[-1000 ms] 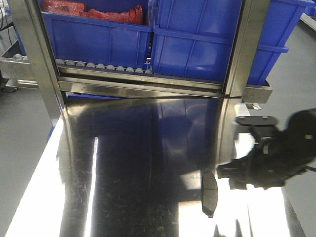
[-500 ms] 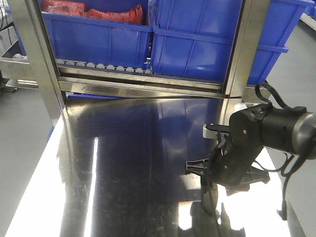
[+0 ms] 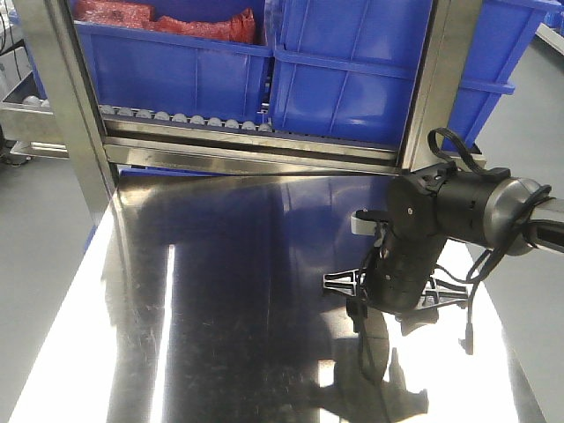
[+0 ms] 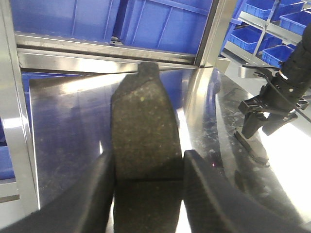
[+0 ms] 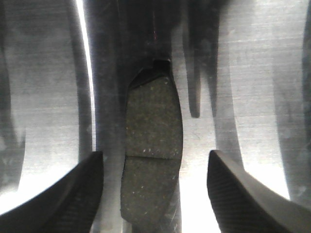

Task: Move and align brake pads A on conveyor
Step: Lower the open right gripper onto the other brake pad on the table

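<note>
The held brake pad is clamped in my left gripper, one finger pressed against each long edge. Its long axis runs straight out from the gripper toward the blue bins, narrow tip leading, above the shiny steel bench. Only the left wrist view shows this pad.

The lying brake pad rests flat on the bench between the widely spread fingers of my right gripper, touching neither. It lies lengthwise along them, with a groove across its middle. Its near end is cut off by the bottom of the right wrist view.

In the front view this pad is a dark sliver just beneath the right gripper, partly hidden by it, and its texture is lost in reflections. The gripper is only a few centimetres above the bench.
</note>
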